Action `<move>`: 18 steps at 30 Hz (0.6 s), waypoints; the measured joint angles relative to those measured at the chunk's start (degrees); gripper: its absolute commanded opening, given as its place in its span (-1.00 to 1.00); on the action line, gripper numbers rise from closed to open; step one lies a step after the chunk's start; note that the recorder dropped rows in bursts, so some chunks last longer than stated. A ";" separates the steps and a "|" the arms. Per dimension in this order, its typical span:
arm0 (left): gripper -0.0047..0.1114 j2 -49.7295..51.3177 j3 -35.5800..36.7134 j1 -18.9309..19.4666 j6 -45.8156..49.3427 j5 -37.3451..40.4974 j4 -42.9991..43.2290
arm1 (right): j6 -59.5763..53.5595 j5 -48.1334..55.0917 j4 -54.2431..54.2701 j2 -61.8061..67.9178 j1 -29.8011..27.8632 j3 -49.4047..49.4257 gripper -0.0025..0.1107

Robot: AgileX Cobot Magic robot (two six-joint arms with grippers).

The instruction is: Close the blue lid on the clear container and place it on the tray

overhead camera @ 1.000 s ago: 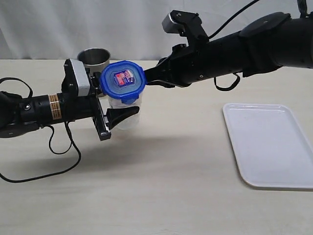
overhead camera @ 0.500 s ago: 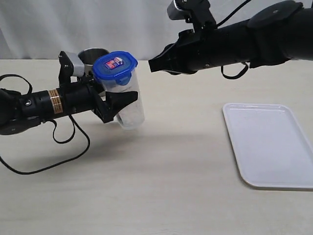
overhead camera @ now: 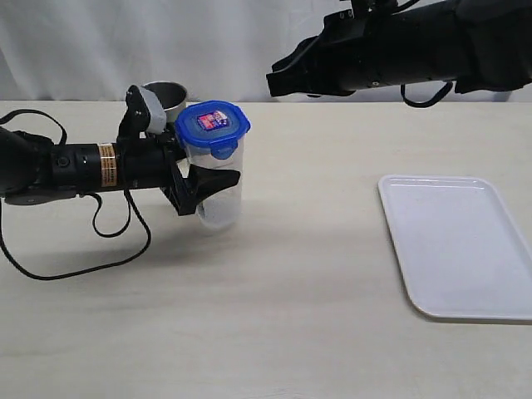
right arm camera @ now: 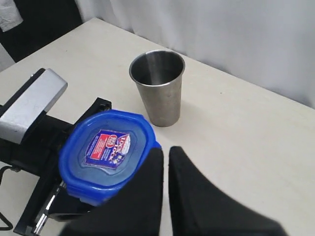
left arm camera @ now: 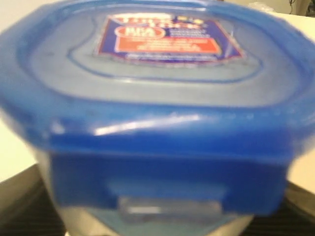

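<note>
At the worktop's point(overhead camera: 291, 316) left side, the left fingers point(overhead camera: 208, 181) pinch the clear container point(overhead camera: 219, 209), nearly upright, the blue lid point(overhead camera: 212, 127) on top. The tray point(overhead camera: 465, 241) lies well apart to its right; the right fingers point(right arm camera: 187, 196), pressed together, hover higher.

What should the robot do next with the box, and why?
Probably carry the container across to the tray. The lid already sits on it and looks closed. The left gripper holds the container, and the right gripper is shut and hangs clear above, so nothing seems to block the way.
</note>
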 measured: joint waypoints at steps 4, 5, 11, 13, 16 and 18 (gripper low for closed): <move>-0.92 1.88 0.00 0.00 1.32 0.10 -1.81 | 0.00 -1.24 -0.11 0.00 0.00 1.05 -0.88; -0.92 2.23 0.00 0.00 1.61 -0.18 -2.30 | 0.00 -1.47 -0.11 0.00 0.00 1.18 -0.88; -0.92 3.61 0.00 0.00 4.07 -2.66 -4.45 | 0.00 -1.75 -0.11 0.00 0.00 1.30 -0.88; -0.92 4.19 -0.04 0.00 5.50 -3.91 -4.58 | 0.00 -1.75 -0.11 0.00 0.00 1.30 -0.88; -0.92 4.57 -0.04 0.00 6.97 -5.00 -4.65 | 0.00 -1.75 -0.11 0.00 0.00 1.30 -0.88; -0.91 4.80 -0.04 0.00 7.40 -5.51 -4.95 | 0.00 -1.75 -0.11 0.00 0.00 1.30 -0.88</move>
